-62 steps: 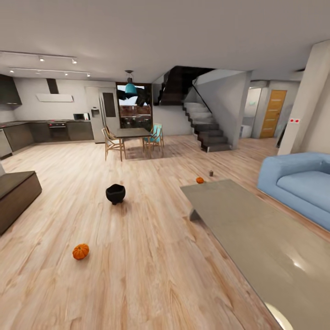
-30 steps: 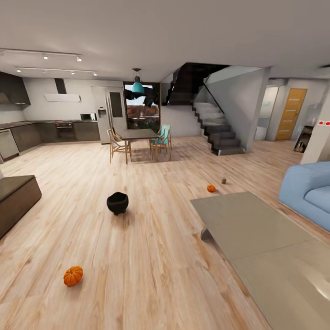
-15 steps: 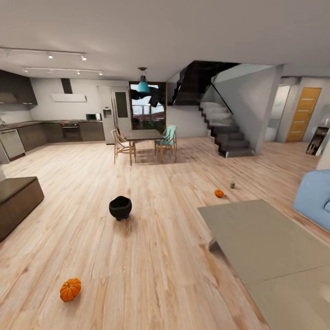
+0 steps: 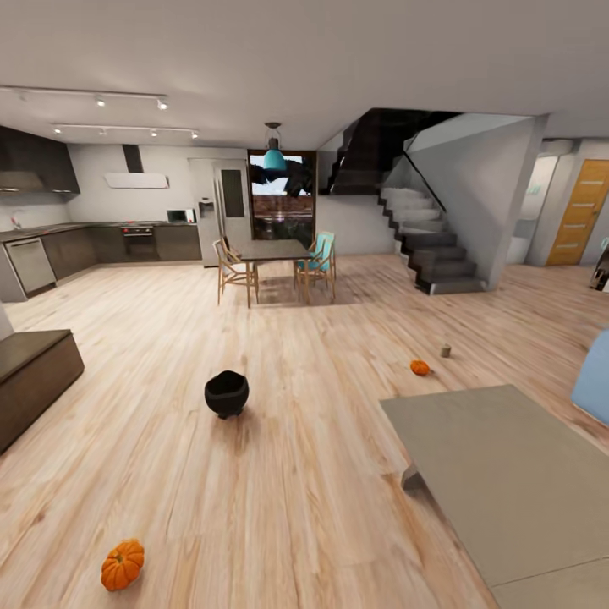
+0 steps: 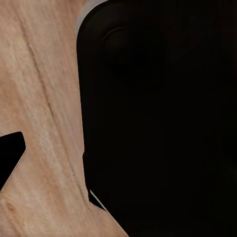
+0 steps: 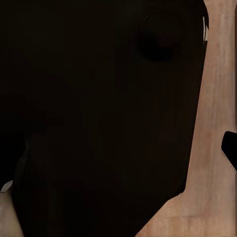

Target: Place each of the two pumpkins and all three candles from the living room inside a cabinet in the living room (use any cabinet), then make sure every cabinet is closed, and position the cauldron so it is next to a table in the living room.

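One orange pumpkin (image 4: 123, 565) lies on the wood floor close in front of me at the left. A second pumpkin (image 4: 419, 367) sits farther off, just beyond the grey low table (image 4: 507, 474), with a small tan candle (image 4: 445, 350) beside it. The black cauldron (image 4: 227, 394) stands on the open floor mid-room, apart from the table. At the left edge is a low dark brown cabinet (image 4: 34, 372), its fronts closed as far as I can see. Each wrist view holds dark robot body over floor, plus a black wedge (image 5: 10, 158) (image 6: 229, 148) at the edge; finger spacing is unreadable.
A blue sofa (image 4: 596, 376) edges in at the right. A dining table with chairs (image 4: 275, 262) stands at the back, the kitchen counters (image 4: 101, 241) at the back left, and stairs (image 4: 431, 245) at the back right. Wide wood floor lies between the cabinet and the low table.
The whole head view has shifted: the camera turned left and moved, so the sofa slid almost out at the right. The pumpkins, candle and cauldron have not moved on the floor.
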